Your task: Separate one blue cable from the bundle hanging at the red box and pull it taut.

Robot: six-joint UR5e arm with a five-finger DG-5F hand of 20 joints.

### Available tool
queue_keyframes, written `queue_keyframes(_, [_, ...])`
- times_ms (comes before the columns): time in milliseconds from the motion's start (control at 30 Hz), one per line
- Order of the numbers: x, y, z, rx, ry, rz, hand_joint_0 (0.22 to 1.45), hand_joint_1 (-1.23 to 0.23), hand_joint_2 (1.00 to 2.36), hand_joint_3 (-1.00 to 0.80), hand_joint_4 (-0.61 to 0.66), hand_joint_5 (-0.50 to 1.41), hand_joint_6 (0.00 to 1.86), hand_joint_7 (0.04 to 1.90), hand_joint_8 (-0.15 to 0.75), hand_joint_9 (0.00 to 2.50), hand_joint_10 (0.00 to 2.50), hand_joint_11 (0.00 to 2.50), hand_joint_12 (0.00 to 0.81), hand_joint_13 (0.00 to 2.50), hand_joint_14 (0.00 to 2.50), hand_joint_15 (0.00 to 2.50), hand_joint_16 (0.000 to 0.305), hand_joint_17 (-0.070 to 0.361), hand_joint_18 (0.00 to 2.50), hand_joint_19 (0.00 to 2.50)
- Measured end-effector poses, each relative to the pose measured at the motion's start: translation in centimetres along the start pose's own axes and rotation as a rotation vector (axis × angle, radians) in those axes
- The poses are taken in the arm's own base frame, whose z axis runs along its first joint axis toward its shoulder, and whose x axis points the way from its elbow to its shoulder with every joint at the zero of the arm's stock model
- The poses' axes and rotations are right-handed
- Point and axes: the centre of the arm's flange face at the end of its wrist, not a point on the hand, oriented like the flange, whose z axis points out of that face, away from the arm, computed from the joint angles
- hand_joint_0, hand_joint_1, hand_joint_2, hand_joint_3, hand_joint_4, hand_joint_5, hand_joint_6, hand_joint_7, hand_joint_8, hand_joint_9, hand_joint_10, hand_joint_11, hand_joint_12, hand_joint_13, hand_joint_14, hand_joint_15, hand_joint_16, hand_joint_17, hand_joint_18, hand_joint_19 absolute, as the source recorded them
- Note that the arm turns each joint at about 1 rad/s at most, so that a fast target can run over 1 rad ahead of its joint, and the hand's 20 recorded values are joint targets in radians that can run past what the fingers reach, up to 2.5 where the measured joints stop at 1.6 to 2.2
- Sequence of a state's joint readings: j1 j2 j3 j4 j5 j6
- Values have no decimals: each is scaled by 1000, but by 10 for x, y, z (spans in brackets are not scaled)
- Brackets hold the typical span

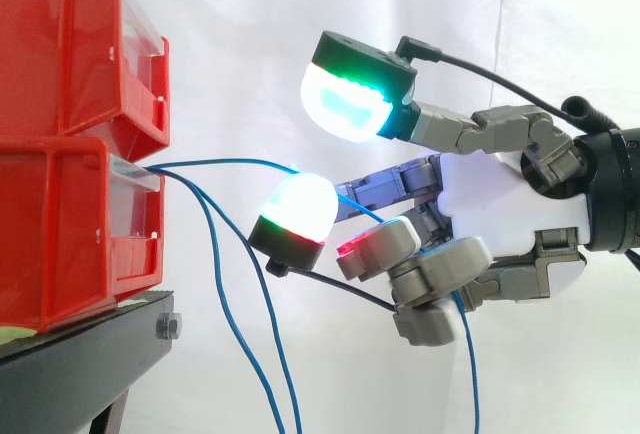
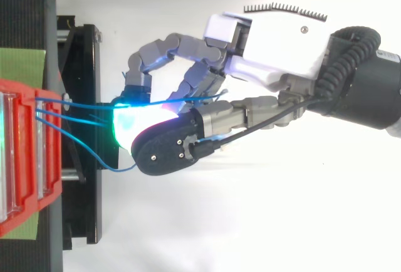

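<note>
Several thin blue cables come out of the lower red bin (image 1: 70, 234) at the left. One blue cable (image 1: 240, 163) runs nearly level from the bin's front to my hand (image 1: 500, 204), passes between the curled lower fingers and hangs down below them. The hand (image 2: 282, 46) reaches in from the right and is partly open around this cable. One glowing pad (image 1: 350, 99) is raised above it, and another pad (image 1: 297, 209) sits just under the cable's run. Two other blue cables (image 1: 235, 324) droop from the bin, apart from the hand.
An upper red bin (image 1: 70, 44) is stacked on the lower one. Both rest on a black stand (image 1: 80, 364) at the left. A white curtain is the backdrop. From above, a slack cable loop (image 2: 116, 168) lies near the stand's edge (image 2: 84, 209).
</note>
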State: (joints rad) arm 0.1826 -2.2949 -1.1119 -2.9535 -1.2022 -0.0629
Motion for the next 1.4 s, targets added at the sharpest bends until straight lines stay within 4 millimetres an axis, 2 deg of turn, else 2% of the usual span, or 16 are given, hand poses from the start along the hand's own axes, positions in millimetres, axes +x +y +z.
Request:
queue_keyframes(33, [0,0,0,1,0,0,517,-614,1000,-500,213,-164,723,1014,394,946,615,1453,416,1002,1346,1293,52,118,1228,1347])
queue_keyframes(67, [0,0,0,1,0,0,517,-614,1000,-500,214,-164,724,1011,395,929,690,1455,419,972,1528,1267,52,117,1259,1420])
queue_keyframes(167, [0,0,0,3,-1,-1,518,-620,1000,-500,226,-166,726,1004,399,879,906,1417,428,900,1875,1227,50,112,1315,1593])
queue_keyframes(233, [0,0,0,4,-1,-1,518,-622,1000,-500,228,-168,728,1011,404,820,1104,1345,431,824,2199,1195,50,112,1362,1737])
queue_keyframes(367, [0,0,0,4,-1,0,517,-630,1000,-500,233,-170,729,1006,406,770,1256,1316,436,726,2500,1207,50,112,1298,1688])
queue_keyframes(467, [0,0,0,4,-1,0,515,-636,1000,-500,233,-172,732,996,409,713,1447,1312,436,668,2500,1223,49,110,1252,1615])
queue_keyframes(500, [0,0,0,4,-1,0,516,-635,1000,-500,233,-172,733,998,405,683,1585,1276,440,662,2500,1213,49,111,1242,1594])
queue_keyframes(533, [0,0,0,4,-1,0,515,-637,1000,-500,239,-174,734,997,410,624,1905,1186,440,651,2500,1248,50,113,1225,1518])
queue_keyframes(667, [0,0,0,4,-1,0,514,-640,1000,-500,241,-175,738,985,419,520,2450,1160,440,615,2500,1332,52,117,1183,1380])
queue_keyframes(1033, [0,-1,-1,5,-1,1,512,-650,1000,-500,243,-179,756,964,441,333,2500,1306,453,591,2500,1437,54,122,1131,1120])
queue_keyframes(1233, [-1,-1,0,4,-2,4,506,-641,1000,-500,236,-184,772,942,446,310,2500,1413,468,632,2500,1500,56,127,1118,1054])
queue_keyframes(1400, [-5,-1,0,3,-7,5,505,-639,1000,-500,236,-188,777,939,446,293,2500,1408,464,630,2500,1521,56,127,1112,1038])
